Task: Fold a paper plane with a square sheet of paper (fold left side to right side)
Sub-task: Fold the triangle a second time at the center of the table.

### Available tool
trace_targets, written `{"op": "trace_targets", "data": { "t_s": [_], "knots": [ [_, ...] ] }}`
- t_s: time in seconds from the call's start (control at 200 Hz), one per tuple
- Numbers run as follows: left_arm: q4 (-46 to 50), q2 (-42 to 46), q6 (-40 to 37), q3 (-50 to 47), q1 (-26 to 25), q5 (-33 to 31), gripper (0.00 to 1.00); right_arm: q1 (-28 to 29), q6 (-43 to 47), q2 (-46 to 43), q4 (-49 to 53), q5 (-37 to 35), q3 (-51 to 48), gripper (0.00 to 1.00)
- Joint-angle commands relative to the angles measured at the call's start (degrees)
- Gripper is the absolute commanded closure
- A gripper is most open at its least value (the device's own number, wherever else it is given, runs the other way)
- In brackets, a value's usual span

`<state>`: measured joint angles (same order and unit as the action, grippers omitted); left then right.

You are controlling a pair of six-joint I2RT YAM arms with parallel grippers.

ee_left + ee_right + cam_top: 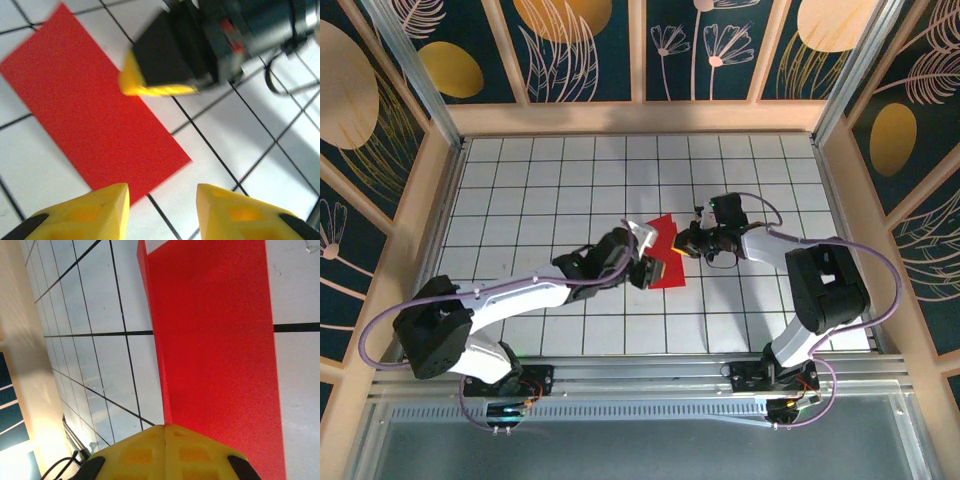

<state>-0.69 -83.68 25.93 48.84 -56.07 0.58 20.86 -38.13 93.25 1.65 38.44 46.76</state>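
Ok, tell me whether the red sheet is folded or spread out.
Folded: the red sheet lies as a long rectangle rather than a square, with one long edge slightly raised.

Red paper (pixel 670 268), folded in half, flat.

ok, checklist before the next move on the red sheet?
1. First fold made: the square sheet of paper lies as a rectangle on the table. ok
2. Left end effector open, nothing between its fingers. ok
3. Right end effector shut, tips at the sheet's long edge. ok
4. Right end effector actually pressing on the sheet. cannot tell
5. Crease flat and layers lined up. cannot tell
6. Clearance between the two end effectors: close over the sheet, but apart. ok, tight
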Motion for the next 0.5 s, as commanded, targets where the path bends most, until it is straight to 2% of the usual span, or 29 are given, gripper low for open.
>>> {"op": "trace_targets", "data": {
  "t_s": [0.0,0.21,0.495],
  "knots": [
    [-0.3,-3.4,-4.9,1.4,-3.3,-5.3,0.57,-0.2,-2.4,-1.6,-0.2,-0.7,-0.9,1.00],
    [6.5,-12.8,-9.6,10.7,-8.3,-14.8,0.47,-0.2,-3.0,-1.4,-1.2,-0.7,-1.9,1.00],
    [13.2,-22.9,-11.9,19.4,-10.7,-24.6,0.39,-0.2,-3.1,-1.3,-1.2,-0.9,-1.9,1.00]
  ]
}}
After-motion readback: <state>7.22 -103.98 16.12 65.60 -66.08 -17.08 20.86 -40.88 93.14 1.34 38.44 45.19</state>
